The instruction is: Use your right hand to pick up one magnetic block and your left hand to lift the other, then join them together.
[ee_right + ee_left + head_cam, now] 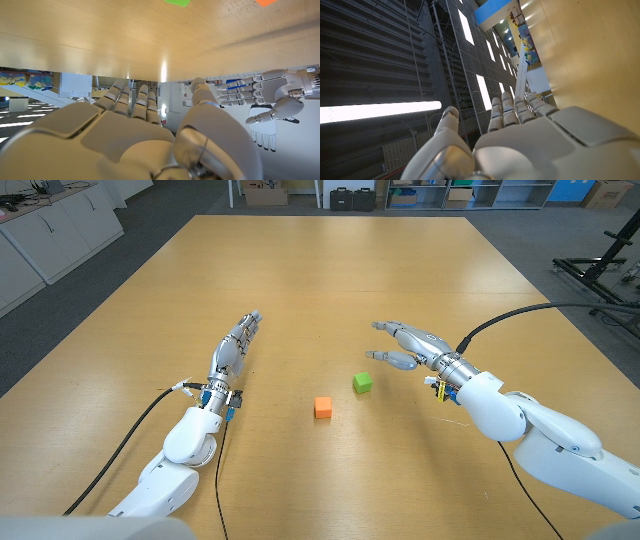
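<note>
A green block (362, 383) and an orange block (323, 407) sit apart on the wooden table (330, 270), between my two hands. My right hand (408, 345) hovers just right of and beyond the green block, fingers spread, holding nothing. My left hand (234, 350) stands on its edge well left of the orange block, fingers straight and together, empty. In the right wrist view the green block (177, 2) and orange block (265, 2) peek in at the picture's edge beyond my right hand (140, 135), and my left hand (267, 95) shows too. My left hand (520, 140) fills the left wrist view's lower part.
The tabletop around the blocks is bare wood. Black cables (150, 415) trail from both wrists toward the near edge. Cabinets (55, 225) stand at the far left, boxes and shelving (420, 194) beyond the far edge, and a black stand (600, 265) at the far right.
</note>
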`<control>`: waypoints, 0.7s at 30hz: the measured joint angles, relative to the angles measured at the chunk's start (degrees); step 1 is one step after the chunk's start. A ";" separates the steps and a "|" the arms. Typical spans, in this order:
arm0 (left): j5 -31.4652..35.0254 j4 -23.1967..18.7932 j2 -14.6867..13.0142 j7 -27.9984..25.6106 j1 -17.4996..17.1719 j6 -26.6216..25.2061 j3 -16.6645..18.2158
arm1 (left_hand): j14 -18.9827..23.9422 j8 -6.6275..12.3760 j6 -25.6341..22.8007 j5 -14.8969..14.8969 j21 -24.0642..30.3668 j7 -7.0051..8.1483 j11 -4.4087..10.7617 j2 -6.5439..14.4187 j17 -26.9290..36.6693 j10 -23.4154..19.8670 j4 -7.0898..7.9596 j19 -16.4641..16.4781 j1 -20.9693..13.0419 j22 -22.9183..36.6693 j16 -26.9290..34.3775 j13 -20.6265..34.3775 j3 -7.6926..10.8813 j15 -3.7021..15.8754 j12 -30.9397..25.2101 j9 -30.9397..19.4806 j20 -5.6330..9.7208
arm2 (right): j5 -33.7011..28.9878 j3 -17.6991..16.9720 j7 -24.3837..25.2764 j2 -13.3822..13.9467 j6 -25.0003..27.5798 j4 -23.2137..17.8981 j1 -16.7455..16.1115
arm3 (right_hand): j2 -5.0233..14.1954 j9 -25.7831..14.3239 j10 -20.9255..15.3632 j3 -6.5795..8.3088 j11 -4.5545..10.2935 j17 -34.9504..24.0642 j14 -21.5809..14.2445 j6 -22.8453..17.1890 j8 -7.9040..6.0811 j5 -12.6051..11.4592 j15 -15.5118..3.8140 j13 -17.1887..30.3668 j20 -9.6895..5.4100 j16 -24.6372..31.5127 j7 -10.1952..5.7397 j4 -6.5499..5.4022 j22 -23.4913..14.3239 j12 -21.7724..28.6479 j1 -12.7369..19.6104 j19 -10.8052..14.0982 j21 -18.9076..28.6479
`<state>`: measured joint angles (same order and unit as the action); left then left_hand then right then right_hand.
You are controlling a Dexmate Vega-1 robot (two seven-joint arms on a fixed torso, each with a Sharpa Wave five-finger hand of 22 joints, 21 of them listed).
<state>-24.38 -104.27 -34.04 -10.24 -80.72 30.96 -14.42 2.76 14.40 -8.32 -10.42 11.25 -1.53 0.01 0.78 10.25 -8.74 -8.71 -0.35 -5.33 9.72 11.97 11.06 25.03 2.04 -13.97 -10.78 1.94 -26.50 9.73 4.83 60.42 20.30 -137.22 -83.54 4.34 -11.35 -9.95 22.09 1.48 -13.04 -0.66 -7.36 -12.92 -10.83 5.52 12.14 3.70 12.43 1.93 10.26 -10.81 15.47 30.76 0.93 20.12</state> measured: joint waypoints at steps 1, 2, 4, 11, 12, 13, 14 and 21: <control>0.05 0.00 0.04 -0.01 0.01 0.04 0.00 | 0.00 0.00 -0.20 0.00 0.00 -0.20 0.00 0.00 0.00 0.00 0.00 0.00 0.00 0.00 0.00 0.00 0.00 0.00 0.00 0.00 0.00 | 0.00 0.04 -0.15 0.10 0.14 -0.04 0.09 | -0.14 0.00 -0.11 0.00 0.11 0.00 0.00 -0.26 0.00 0.00 0.00 0.00 0.00 0.00 -0.26 0.00 0.00 0.00 0.22 0.00 0.00; 0.10 -0.01 0.10 -0.03 0.02 0.12 0.01 | 0.00 0.00 -0.20 0.00 0.00 -0.20 0.00 0.00 0.00 0.00 0.00 0.00 0.00 0.00 0.00 0.00 0.00 0.00 0.00 0.00 0.00 | 0.00 0.10 -0.38 0.22 0.39 -0.10 0.19 | -0.26 0.00 -0.30 0.00 0.30 0.00 -0.13 -0.33 0.00 0.00 -0.13 0.01 0.00 0.00 -0.33 0.00 0.00 0.00 0.34 0.00 0.00; 0.18 -0.02 0.15 -0.06 0.04 0.25 0.02 | 0.00 0.00 -0.20 0.00 0.00 -0.20 0.00 0.00 0.00 0.00 0.00 0.00 0.00 0.00 0.00 0.00 0.00 0.00 0.00 0.00 0.00 | 0.00 0.23 -0.64 0.40 0.70 -0.18 0.31 | -0.27 0.00 -0.30 0.16 0.30 0.00 -0.23 -0.52 0.00 0.00 -0.23 0.01 0.00 0.00 -0.52 -0.16 0.00 0.00 0.35 0.00 0.00; 0.43 -0.06 0.40 -0.13 0.11 0.45 0.02 | 0.00 0.00 -0.19 0.00 0.00 -0.20 0.20 -0.23 0.00 -0.21 0.00 0.00 -0.23 0.00 0.00 -0.01 0.00 0.00 0.00 0.00 0.00 | 0.10 1.17 -1.54 0.91 2.02 -0.34 1.01 | -0.11 -0.28 -1.24 0.64 0.81 0.00 -1.43 -1.56 -0.28 -0.23 -0.20 0.01 -0.15 0.32 -0.49 -0.17 0.00 0.45 1.40 0.16 0.00; 0.43 -0.06 0.40 -0.13 0.12 0.45 0.02 | 0.00 0.00 -0.19 0.00 0.00 -0.20 0.21 -0.23 0.00 -0.21 0.00 0.00 -0.23 0.00 0.00 0.00 0.00 0.00 0.00 0.00 0.00 | 0.09 1.44 -1.65 1.00 2.24 -0.39 1.17 | -0.11 -0.28 -1.24 0.64 0.81 0.00 -1.43 -1.56 -0.28 -0.23 -0.20 0.01 -0.22 0.32 -0.49 -0.17 0.00 0.45 1.39 0.24 0.00; 0.45 -0.07 0.41 -0.13 0.14 0.50 0.02 | 0.00 0.00 -0.19 0.00 0.00 -0.20 0.21 -0.23 0.00 -0.20 0.00 0.00 -0.23 0.00 0.00 0.00 0.00 0.00 0.00 0.00 0.00 | 0.04 1.63 -1.77 1.08 2.53 -0.45 1.30 | -0.11 -0.28 -1.24 0.64 0.81 -0.01 -1.43 -1.56 -0.28 -0.23 -0.20 0.01 -0.22 0.32 -0.49 -0.17 0.00 0.45 1.39 0.24 0.00; 0.47 -0.08 0.41 -0.13 0.16 0.54 0.01 | 0.00 0.00 -0.19 0.00 0.00 -0.20 0.20 -0.23 0.00 -0.20 0.00 0.00 -0.23 0.00 0.00 -0.01 0.00 0.00 0.00 0.00 0.00 | -0.06 1.90 -1.85 1.15 2.79 -0.52 1.46 | -0.11 -0.28 -1.24 0.63 0.81 0.00 -1.56 -1.56 -0.28 -0.23 -0.34 0.01 -0.22 0.32 -0.49 -0.17 0.00 0.45 1.39 0.24 0.00; 0.55 -0.11 0.44 -0.04 0.31 0.68 -0.13 | 0.00 0.00 -1.02 0.00 0.00 -0.38 -0.21 -0.02 0.00 -0.62 -0.24 0.00 -0.43 0.00 0.00 -0.01 0.24 0.00 0.22 0.00 0.00 | -1.63 4.18 -3.26 1.87 5.08 -1.20 3.28 | -0.27 -0.27 -1.54 0.78 1.11 -0.01 -1.74 -1.98 -0.55 -0.23 -0.51 0.00 -0.01 0.32 -0.91 -0.32 0.01 0.45 2.15 0.46 0.01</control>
<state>-23.83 -104.38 -33.60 -10.29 -80.41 31.64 -14.56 2.76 14.40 -9.33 -10.42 11.25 -1.91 -0.21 0.75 10.25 -9.36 -8.95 -0.35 -5.77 9.72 11.97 11.06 25.27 2.04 -13.76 -10.79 1.94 -28.13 13.91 1.57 62.30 25.39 -138.42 -80.26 4.07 -11.62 -11.49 22.87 2.59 -13.04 -2.40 -9.34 -13.47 -11.06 5.01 12.14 3.69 12.75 1.03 9.94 -10.80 15.92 32.92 1.39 20.12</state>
